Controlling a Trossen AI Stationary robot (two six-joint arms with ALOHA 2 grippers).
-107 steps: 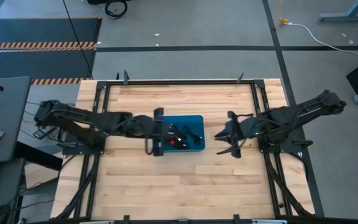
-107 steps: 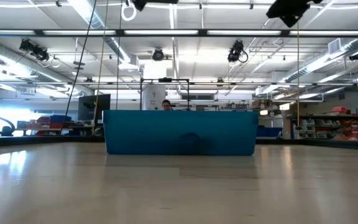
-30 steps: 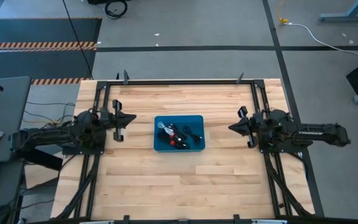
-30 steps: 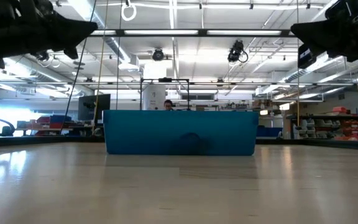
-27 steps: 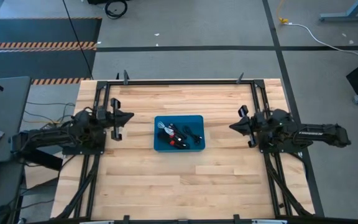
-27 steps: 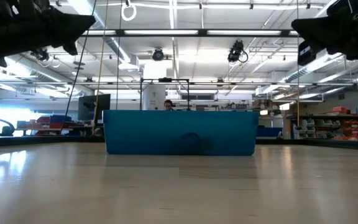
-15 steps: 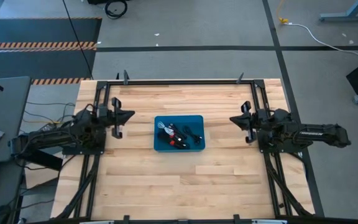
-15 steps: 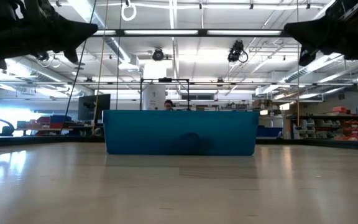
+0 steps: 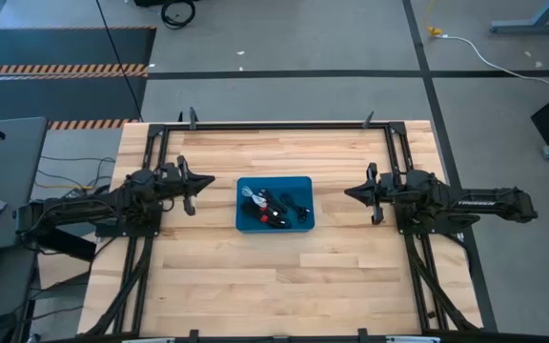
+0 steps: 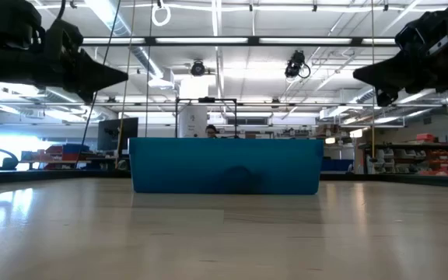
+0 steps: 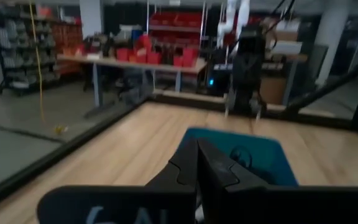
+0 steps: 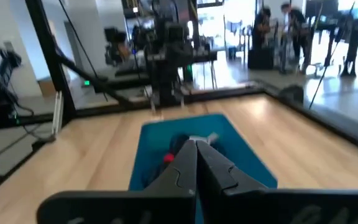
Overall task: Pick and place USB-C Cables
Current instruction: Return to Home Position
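Note:
A blue tray [image 9: 301,184] stands at the middle of the wooden table. Its near wall fills the middle of the low view [image 10: 225,166]. In it lie several small bundled USB-C cables [image 9: 274,207], mostly black, some with red parts [image 12: 168,157], one white and silver [image 9: 250,195]. My left gripper [image 9: 198,186] hangs shut and empty above the table, left of the tray, pointing at it. My right gripper [image 9: 349,193] hangs shut and empty to the right of the tray, also pointing at it. The wrist views show each pair of fingers closed together [image 11: 197,155] [image 12: 196,152].
Black frame rails [image 9: 274,125] run along the table's edges and beside each arm. Bare wood lies near and far of the tray. A long white cord with a yellow end [image 9: 465,43] lies on the floor beyond the table. A person [image 10: 208,131] shows far behind the tray.
Both grippers have drawn back from the tray, the left toward the table's left, the right a little toward its right. In the low view both have come down somewhat. The tray and cables have kept still.

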